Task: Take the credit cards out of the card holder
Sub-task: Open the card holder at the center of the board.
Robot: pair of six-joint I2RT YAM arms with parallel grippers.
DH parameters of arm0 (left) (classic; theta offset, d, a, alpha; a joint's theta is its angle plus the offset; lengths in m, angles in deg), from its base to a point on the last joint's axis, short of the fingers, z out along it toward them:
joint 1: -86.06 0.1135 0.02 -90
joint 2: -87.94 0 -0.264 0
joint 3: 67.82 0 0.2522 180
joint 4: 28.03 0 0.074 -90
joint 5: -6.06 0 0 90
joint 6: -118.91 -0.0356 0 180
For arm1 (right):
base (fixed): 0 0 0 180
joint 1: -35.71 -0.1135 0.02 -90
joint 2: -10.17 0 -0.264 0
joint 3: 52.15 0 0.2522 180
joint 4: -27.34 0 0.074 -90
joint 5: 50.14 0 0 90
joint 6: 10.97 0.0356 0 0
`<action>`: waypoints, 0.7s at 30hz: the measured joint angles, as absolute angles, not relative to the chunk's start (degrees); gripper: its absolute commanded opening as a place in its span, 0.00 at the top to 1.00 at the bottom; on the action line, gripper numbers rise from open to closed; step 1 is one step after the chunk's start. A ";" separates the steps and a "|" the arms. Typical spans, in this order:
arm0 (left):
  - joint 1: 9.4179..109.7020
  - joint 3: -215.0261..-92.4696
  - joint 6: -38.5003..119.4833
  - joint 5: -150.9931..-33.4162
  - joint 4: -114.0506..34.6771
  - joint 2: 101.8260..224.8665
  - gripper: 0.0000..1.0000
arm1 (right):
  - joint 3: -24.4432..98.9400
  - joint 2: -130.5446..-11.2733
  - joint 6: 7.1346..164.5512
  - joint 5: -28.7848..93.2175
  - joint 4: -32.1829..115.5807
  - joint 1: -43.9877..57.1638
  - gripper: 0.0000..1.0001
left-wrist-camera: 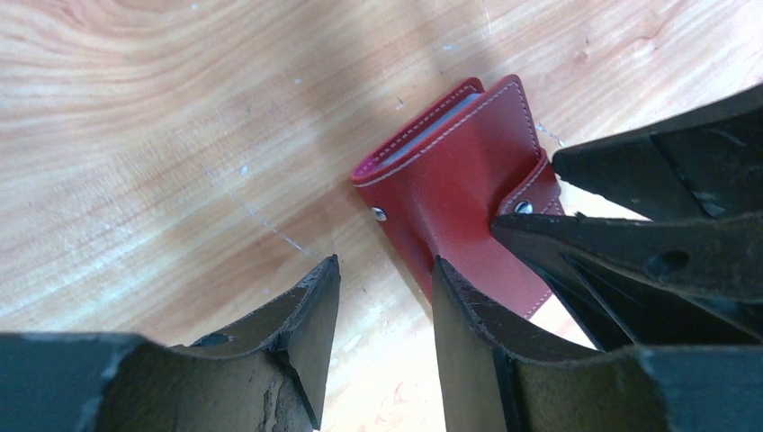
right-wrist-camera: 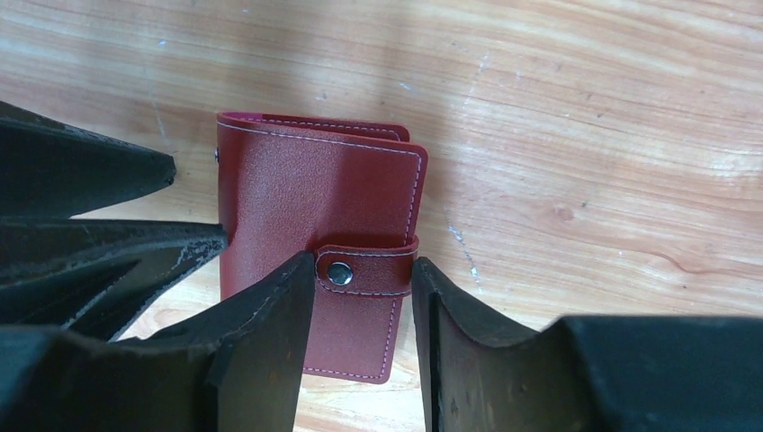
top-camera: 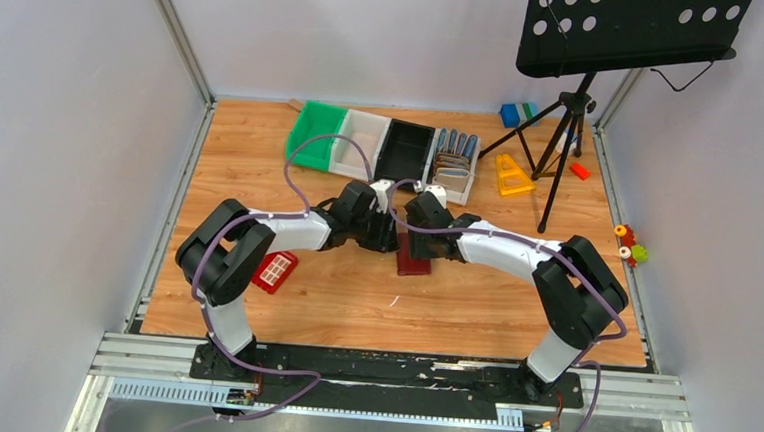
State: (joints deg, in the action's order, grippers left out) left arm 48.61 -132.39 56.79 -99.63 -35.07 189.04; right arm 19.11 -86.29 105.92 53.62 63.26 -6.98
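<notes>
A wooden counter (top-camera: 353, 304) sits inside pale grey walls, with a row of green, white and black bins (top-camera: 368, 140) along its far edge and a black music stand (top-camera: 630, 31) at the far right. The maroon card holder (top-camera: 413, 259) lies flat and snapped shut near the middle of the counter, and both arms bend in over it. A thin pale grey card (left-wrist-camera: 430, 122) edge shows in its open end. The left end effector (left-wrist-camera: 385, 270) stands partly open with bare wood between its fingers, one finger over the holder's edge. The right end effector (right-wrist-camera: 364, 265) straddles the snap tab (right-wrist-camera: 389, 268), jaws half apart. Whether they press on it cannot be told. A flat red piece (top-camera: 275, 270) with a white grid lies under the left arm.
</notes>
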 measured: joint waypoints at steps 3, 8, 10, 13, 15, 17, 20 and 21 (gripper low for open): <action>48.35 -134.92 56.18 -98.01 -37.65 190.31 0.51 | 19.11 -86.29 106.40 54.97 63.67 -6.98 0.55; 47.62 -136.87 55.30 -96.11 -40.03 191.01 0.47 | 18.43 -85.97 106.95 55.19 63.10 -6.98 0.60; 47.54 -136.80 55.28 -96.30 -39.75 191.01 0.41 | 17.91 -85.75 107.06 54.49 62.27 -6.81 0.61; 47.54 -135.49 55.78 -98.99 -36.23 190.98 0.40 | 17.01 -85.29 107.17 51.82 61.05 -5.63 0.66; 47.73 -134.31 56.59 -101.48 -33.41 191.01 0.43 | 16.18 -84.87 107.48 49.49 60.02 -4.60 0.70; 48.00 -133.30 57.88 -104.50 -30.94 191.57 0.47 | 15.33 -84.46 107.80 47.43 58.97 -3.75 0.72; 48.48 -133.19 59.81 -108.00 -28.10 193.24 0.56 | 13.78 -83.74 108.46 44.87 57.09 -2.39 0.73; 48.96 -133.17 60.40 -108.98 -27.35 193.76 0.59 | 13.01 -83.36 108.74 43.76 56.26 -1.74 0.73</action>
